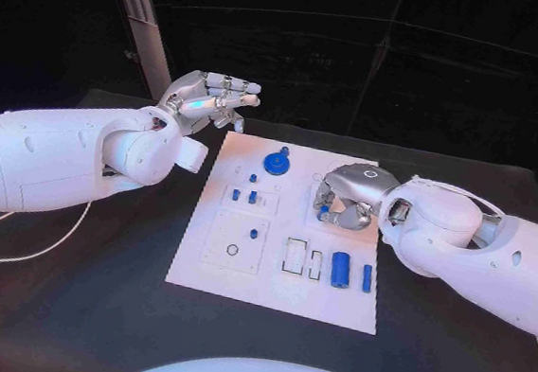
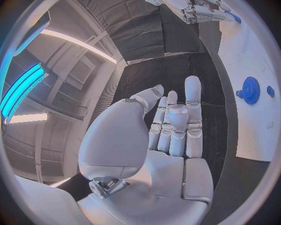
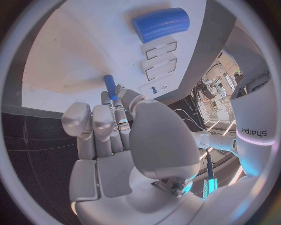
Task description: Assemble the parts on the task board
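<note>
One white task board [image 1: 202,262] on black table [image 1: 83,310], dark surroundings.

White rectangular task board [image 1: 201,266]: flat on the black table, long side running away from the robot. Blue toothed gear [image 1: 276,162]: seated near the board's far edge. Large blue cylinder [image 1: 339,268]: lying on its side in the near right part. Slim blue rod [image 1: 367,277]: lying just beside it. Small blue pegs [image 1: 252,198]: standing near the board's middle.
</note>
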You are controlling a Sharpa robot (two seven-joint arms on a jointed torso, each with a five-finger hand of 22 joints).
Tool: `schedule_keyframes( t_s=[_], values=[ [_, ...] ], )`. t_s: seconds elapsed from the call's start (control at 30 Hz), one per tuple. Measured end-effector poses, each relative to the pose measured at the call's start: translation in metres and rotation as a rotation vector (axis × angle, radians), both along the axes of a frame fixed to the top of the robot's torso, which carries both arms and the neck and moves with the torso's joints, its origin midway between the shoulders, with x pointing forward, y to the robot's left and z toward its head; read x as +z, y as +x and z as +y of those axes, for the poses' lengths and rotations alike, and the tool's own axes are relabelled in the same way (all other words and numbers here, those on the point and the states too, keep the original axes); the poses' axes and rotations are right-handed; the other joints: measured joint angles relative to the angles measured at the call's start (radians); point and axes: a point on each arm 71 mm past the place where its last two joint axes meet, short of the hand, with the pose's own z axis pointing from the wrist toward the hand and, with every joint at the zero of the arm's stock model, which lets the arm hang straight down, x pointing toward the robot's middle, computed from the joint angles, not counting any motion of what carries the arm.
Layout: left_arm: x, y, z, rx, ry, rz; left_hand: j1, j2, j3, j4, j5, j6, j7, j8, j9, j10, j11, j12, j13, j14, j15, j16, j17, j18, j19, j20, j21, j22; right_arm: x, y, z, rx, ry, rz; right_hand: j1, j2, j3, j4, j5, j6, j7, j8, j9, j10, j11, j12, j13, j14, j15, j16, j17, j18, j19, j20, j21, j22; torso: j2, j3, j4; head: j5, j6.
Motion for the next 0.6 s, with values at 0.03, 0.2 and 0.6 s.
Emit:
schedule_keyframes(
  t_s=[0.03, 0.2, 0.6],
  values=[
    [0.0, 0.0, 0.0, 0.0, 0.0, 0.0, 0.0, 0.0, 0.001, -0.001, 0.0, -0.002, 0.002, 0.0, 0.0, 0.0, 0.0, 0.001, 0.0, 0.0, 0.0, 0.0, 0.0, 0.0, 0.0, 0.0, 0.0, 0.0, 0.001, -0.002, 0.0, 0.002, 0.006, -0.006, 0.0, 0.0, 0.003, -0.003, 0.0, 0.003, -0.003, 0.0, 0.0, 0.004, 0.004, -0.002, 0.0, 0.0, 0.0, 0.004, 0.002, 0.0, 0.0, 0.0, 0.004, 0.004, 0.0, 0.0, 0.0, 0.0, 0.0],
    [0.0, 0.0, 0.0, 0.002, 0.001, 0.0, 0.0, 0.0, 0.001, -0.001, 0.0, -0.002, 0.002, 0.0, 0.0, 0.0, 0.0, 0.001, 0.0, 0.0, 0.0, 0.0, 0.0, 0.0, 0.0, 0.0, 0.0, 0.0, 0.008, -0.009, -0.002, 0.009, 0.039, -0.034, 0.003, 0.003, 0.008, -0.008, 0.0, 0.007, 0.0, 0.0, 0.0, 0.005, 0.005, -0.004, 0.002, 0.0, 0.0, 0.009, 0.005, 0.0, 0.007, 0.0, 0.008, 0.01, -0.001, -0.0006, -0.0006, -0.002, 0.001],
    [0.0, 0.0, 0.0, 0.007, 0.002, -0.003, 0.0, 0.0, 0.001, -0.001, 0.0, -0.002, 0.002, 0.0, 0.0, 0.0, 0.0, 0.001, 0.0, -0.004, 0.004, 0.0, 0.0, 0.0, 0.0, 0.0, 0.0, -0.001, 0.037, -0.023, 0.013, 0.053, 0.146, -0.098, 0.011, 0.003, 0.012, -0.013, -0.006, 0.007, 0.0, 0.0, -0.001, 0.005, 0.005, -0.009, 0.004, 0.0, 0.0, 0.013, 0.009, 0.0, 0.007, 0.0, 0.012, 0.015, -0.001, -0.001, 0.0011, 0.005, 0.005]
  ],
)
